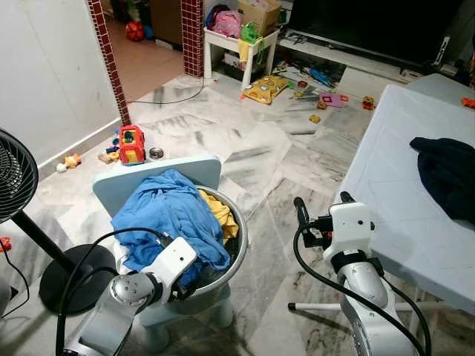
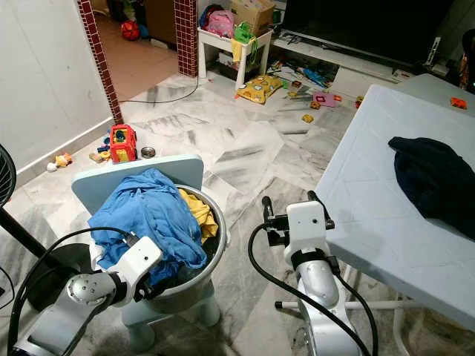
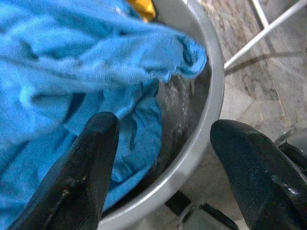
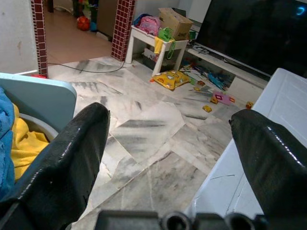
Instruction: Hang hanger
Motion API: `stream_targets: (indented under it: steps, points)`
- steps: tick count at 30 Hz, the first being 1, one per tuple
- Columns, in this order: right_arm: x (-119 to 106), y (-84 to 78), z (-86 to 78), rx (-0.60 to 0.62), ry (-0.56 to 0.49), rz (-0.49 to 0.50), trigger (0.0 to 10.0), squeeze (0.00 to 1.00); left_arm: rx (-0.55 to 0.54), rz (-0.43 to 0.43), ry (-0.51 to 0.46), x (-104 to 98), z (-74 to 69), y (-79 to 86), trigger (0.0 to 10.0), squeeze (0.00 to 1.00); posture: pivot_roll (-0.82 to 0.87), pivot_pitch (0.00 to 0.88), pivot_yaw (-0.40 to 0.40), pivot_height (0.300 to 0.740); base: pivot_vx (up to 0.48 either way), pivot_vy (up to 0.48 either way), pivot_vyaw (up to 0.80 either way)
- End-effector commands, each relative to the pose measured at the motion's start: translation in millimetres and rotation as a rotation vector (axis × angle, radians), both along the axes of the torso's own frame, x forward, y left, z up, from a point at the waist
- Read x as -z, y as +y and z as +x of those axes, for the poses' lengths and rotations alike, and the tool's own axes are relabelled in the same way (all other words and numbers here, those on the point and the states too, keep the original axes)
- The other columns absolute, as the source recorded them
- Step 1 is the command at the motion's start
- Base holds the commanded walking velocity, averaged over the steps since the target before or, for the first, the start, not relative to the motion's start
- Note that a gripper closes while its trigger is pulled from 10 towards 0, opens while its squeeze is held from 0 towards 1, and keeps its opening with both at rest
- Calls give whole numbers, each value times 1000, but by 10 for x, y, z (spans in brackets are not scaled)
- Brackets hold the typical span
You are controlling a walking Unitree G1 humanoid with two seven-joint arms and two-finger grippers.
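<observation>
1. Straddling the basin's rim (image 3: 201,143), our left gripper (image 3: 163,167) stands released beside the blue cloth (image 1: 172,215).
2. Our right gripper (image 4: 168,158) gapes over bare floor (image 1: 274,170), near the table's edge (image 1: 356,200); hanger unseen.

dark garment (image 1: 448,175) cut off; fan (image 1: 13,178) too

Ahead to the left, a metal basin (image 1: 236,261) on a small chair (image 1: 194,175), with a shirt (image 1: 167,211) heaped in it over a second cloth (image 1: 220,213). Left of the chair, a standing fan (image 1: 16,182). To the right, a table (image 1: 386,174) bearing a dark garment (image 1: 449,173). Farther back on the floor, a toy truck (image 1: 131,144) near the wall; beyond, a low toy table (image 1: 236,43).
</observation>
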State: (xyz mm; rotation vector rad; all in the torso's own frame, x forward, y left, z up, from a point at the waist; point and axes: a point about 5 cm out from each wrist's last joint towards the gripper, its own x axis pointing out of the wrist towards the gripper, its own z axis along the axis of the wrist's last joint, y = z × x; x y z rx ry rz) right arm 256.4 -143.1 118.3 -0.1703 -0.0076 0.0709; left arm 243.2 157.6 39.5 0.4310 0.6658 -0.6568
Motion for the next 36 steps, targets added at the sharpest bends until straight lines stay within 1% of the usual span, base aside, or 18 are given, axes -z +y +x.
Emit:
stream_targets:
  steps: [1, 5, 8, 10, 12, 13, 16, 21, 23, 29, 31, 33, 35, 36]
  points:
    - [10, 10, 7, -6, 3, -6, 10000, 0, -3, 4, 27, 53, -2, 3, 10000, 1000, 124, 44, -94, 740, 0, 0, 0]
    - [19, 22, 5, -8, 5, -4, 10000, 0, -4, 12, 35, 109, 33, -6, 10000, 1000, 121, 47, -99, 740, 0, 0, 0]
    - [11, 22, -7, -10, 4, -10, 10000, 0, 3, 19, 39, 172, 106, -22, 10000, 1000, 104, 50, -103, 740, 0, 0, 0]
    - [4, 12, -16, -10, 4, -13, 10000, 0, 10, 20, 31, 148, 151, -41, 10000, 1000, 98, 51, -103, 740, 0, 0, 0]
    - [0, -22, -22, -5, 4, -21, 10000, 0, 23, 25, 4, 99, 222, -89, 10000, 1000, 98, 51, -103, 740, 0, 0, 0]
    - [-2, -53, -26, 2, 5, -26, 10000, 0, 34, 29, -14, 79, 279, -135, 10000, 1000, 88, 53, -105, 740, 0, 0, 0]
    - [-12, -76, -31, 12, 3, -28, 10000, 0, 47, 35, -30, 72, 351, -208, 10000, 1000, 80, 55, -100, 740, 0, 0, 0]
    - [-20, -57, -38, 12, 1, -27, 10000, 0, 67, 53, -30, 99, 390, -270, 10000, 1000, 71, 57, -96, 740, 0, 0, 0]
    - [-21, -44, -47, 12, 1, -26, 10000, 0, 66, 73, -18, 116, 406, -273, 10000, 1000, 64, 60, -91, 740, 0, 0, 0]
    - [-22, -68, -68, 21, 2, -28, 10000, 0, 68, 73, -15, 82, 411, -277, 10000, 1000, 56, 63, -84, 740, 0, 0, 0]
    - [-25, -117, -85, 37, 3, -31, 10000, 0, 43, 46, -107, -89, 449, -269, 10000, 1000, 60, 66, -80, 740, 0, 0, 0]
    - [-13, -137, -88, 44, 6, -31, 10000, 0, 10, 50, -191, -213, 450, -219, 10000, 1000, 79, 68, -83, 740, 0, 0, 0]
    - [-9, -131, -83, 44, 6, -30, 10000, 0, 5, 46, -191, -223, 427, -207, 10000, 1000, 81, 68, -83, 740, 0, 0, 0]
    - [-9, -108, -67, 37, 6, -28, 10000, 0, 0, 38, -173, -220, 369, -195, 10000, 1000, 87, 67, -85, 740, 0, 0, 0]
